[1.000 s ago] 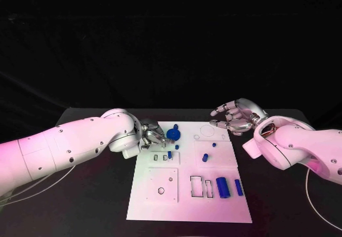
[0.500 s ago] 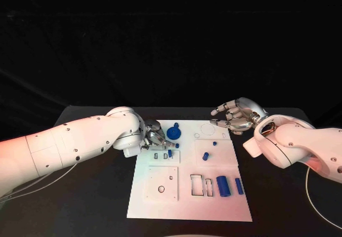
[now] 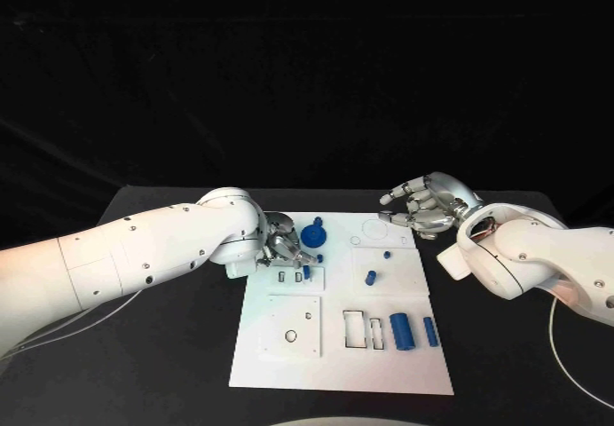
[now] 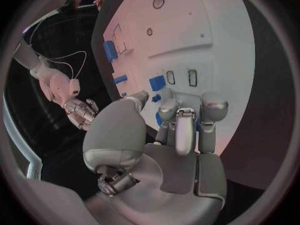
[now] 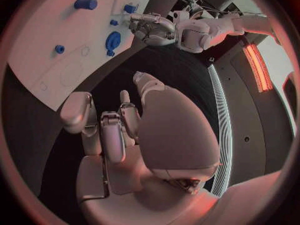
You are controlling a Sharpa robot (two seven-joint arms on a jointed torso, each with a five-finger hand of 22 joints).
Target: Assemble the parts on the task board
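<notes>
At the middle of the black table [image 3: 167, 355] lies the white task board [image 3: 339, 355], long axis running toward 12 o'clock. Left hand [image 3: 284, 251] sits over the board's 10 o'clock edge, fingers bent down above the surface beside a small slotted plate; the left wrist view shows fingertips [image 4: 212, 105] close around a small blue part [image 4: 157, 82], but whether it is actually pinched I cannot tell. Round blue disc [image 3: 311, 237] lies just at 1 o'clock of that hand. Right hand [image 3: 429, 206] hovers off the board's 1 o'clock corner, above the table, fingers loosely curled and apart, holding nothing. Small blue peg [image 3: 368, 279] lies near board centre, a smaller blue stud [image 3: 385, 256] just beyond it. Two blue cylinders, one large [image 3: 402, 332], one slim [image 3: 431, 331], lie side by side at the board's 4 o'clock edge.
</notes>
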